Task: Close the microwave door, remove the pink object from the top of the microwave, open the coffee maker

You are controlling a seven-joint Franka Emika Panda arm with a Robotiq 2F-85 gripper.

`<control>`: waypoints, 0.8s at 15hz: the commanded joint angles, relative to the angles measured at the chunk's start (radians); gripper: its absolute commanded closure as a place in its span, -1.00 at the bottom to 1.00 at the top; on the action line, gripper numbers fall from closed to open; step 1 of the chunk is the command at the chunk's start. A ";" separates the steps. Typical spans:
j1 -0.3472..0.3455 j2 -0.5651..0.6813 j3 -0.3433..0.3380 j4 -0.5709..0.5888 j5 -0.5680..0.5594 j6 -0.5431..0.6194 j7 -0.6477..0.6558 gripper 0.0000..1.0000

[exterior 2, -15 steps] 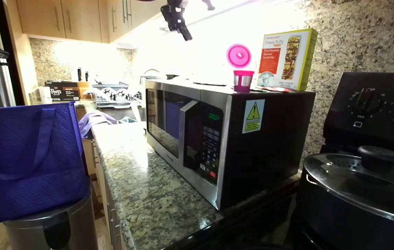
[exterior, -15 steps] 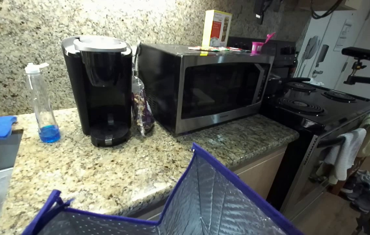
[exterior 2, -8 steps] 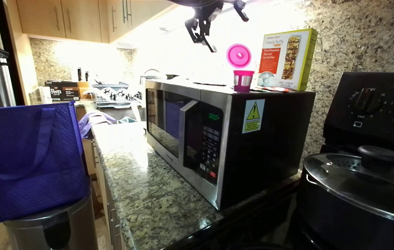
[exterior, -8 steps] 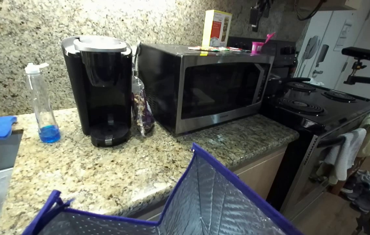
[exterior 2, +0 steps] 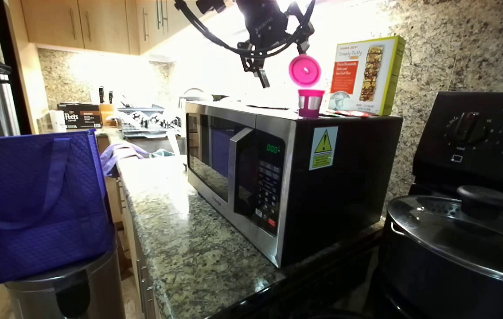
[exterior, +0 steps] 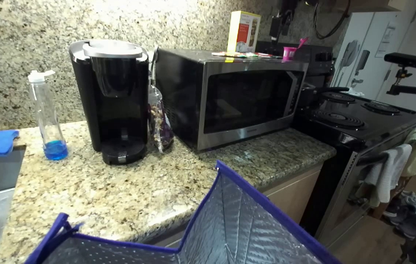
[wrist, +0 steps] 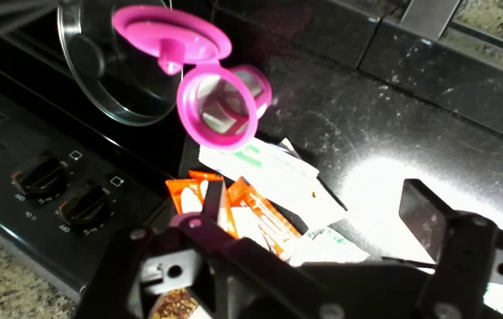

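1 pink cup [exterior 2: 310, 94] on micro [exterior 2: 344, 190], fingers [wrist: 422, 217] apart abv

In an exterior view you have one coffee maker [exterior: 114, 99] left of centre, one microwave [exterior: 248, 101] mid-frame, one bottle [exterior: 48, 113] at left and three visible burners [exterior: 339, 120] at right. In an exterior view you get one bag [exterior 2: 34, 208] at left, one pot [exterior 2: 450, 270] at lower right, two boxes [exterior 2: 360, 79], one pink cup [exterior 2: 310, 103] right of centre and one tool [exterior 2: 283, 63] at top. Your wrist view gives two knobs [wrist: 85, 207] at left.
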 commanded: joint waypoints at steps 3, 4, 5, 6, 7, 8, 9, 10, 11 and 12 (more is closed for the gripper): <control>-0.006 0.027 -0.016 0.076 0.028 -0.205 0.012 -1.00; -0.015 0.032 -0.009 0.085 0.052 -0.218 -0.011 -1.00; -0.018 0.040 -0.007 0.100 0.065 -0.236 -0.014 -1.00; -0.023 0.048 -0.004 0.111 0.087 -0.242 -0.023 -1.00; -0.026 0.056 -0.003 0.122 0.101 -0.247 -0.029 -1.00; -0.030 0.061 -0.001 0.128 0.118 -0.242 -0.035 -1.00; -0.030 0.070 -0.002 0.140 0.124 -0.248 -0.034 -1.00; -0.032 0.077 -0.002 0.147 0.131 -0.248 -0.036 -1.00; -0.029 0.079 -0.009 0.143 0.136 -0.239 -0.034 -1.00; -0.029 0.084 -0.010 0.145 0.133 -0.234 -0.037 -1.00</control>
